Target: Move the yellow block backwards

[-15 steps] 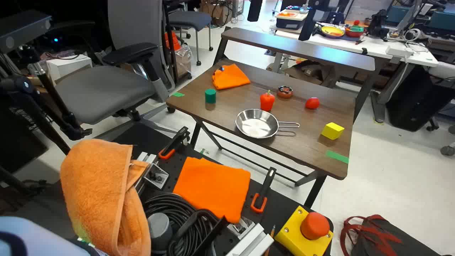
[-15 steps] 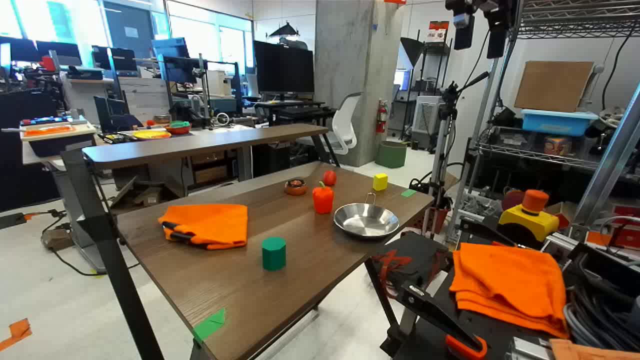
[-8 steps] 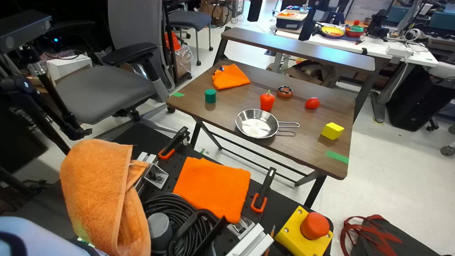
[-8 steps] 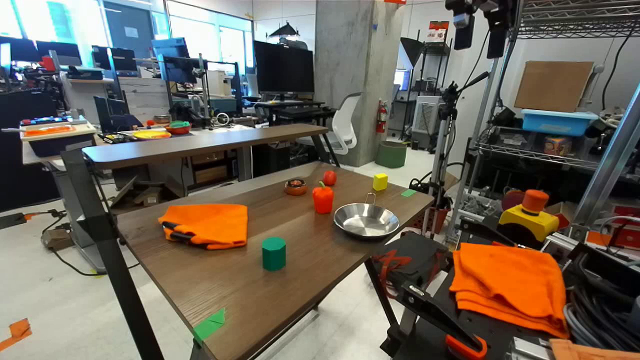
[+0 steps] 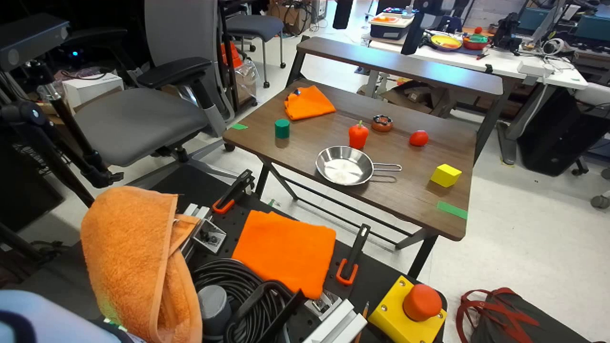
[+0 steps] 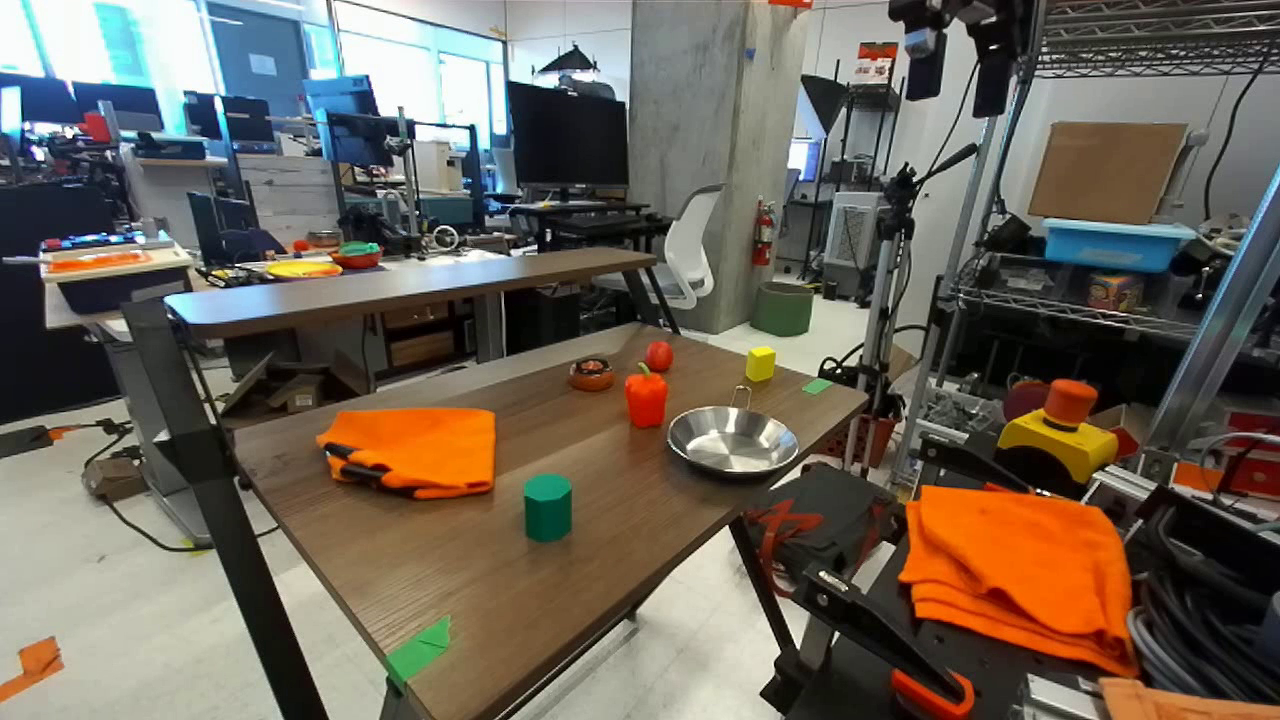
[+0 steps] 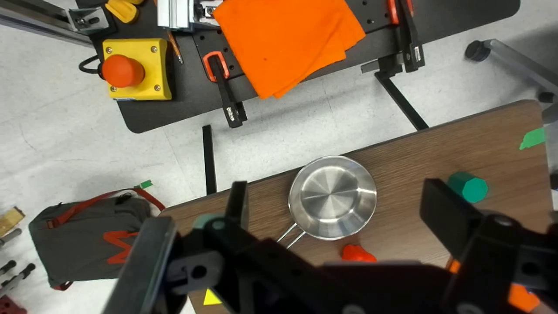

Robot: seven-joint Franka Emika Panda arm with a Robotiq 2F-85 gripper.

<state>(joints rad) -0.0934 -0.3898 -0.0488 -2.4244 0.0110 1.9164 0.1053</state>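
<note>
Your gripper (image 7: 335, 198) hung spread, yellow block (image 5: 446, 175) untouched

Barely a flicker from you, operator! Over that last second the gripper shifted only very slightly at the top of both exterior views, wide apart, nothing in its grasp. And the block? Not a budge! It sat on the brown table (image 5: 405, 195), near the strip of green tape (image 5: 452, 209), while the wrist view caught only a corner of it, low down and outside the spread grip. So your backward move looked not yet begun; you likely still had to come across and down first, and nothing in view settled which way "backwards" ran.

Out from there, the pan (image 5: 344, 165) poked its handle (image 5: 399, 167) roughly towards the block without touching, with the tomato (image 5: 419, 138) and red pepper (image 5: 358, 136) nearby, and none of those had stirred either.

Lettering? Slim pickings! Tiny labels (image 7: 230, 113) on the clamps (image 7: 223, 89) stayed too small for you to read, and the red zigzag (image 7: 117, 237) on the dark bag (image 7: 83, 235) might have been a letter or mere trim: you couldn't tell.
</note>
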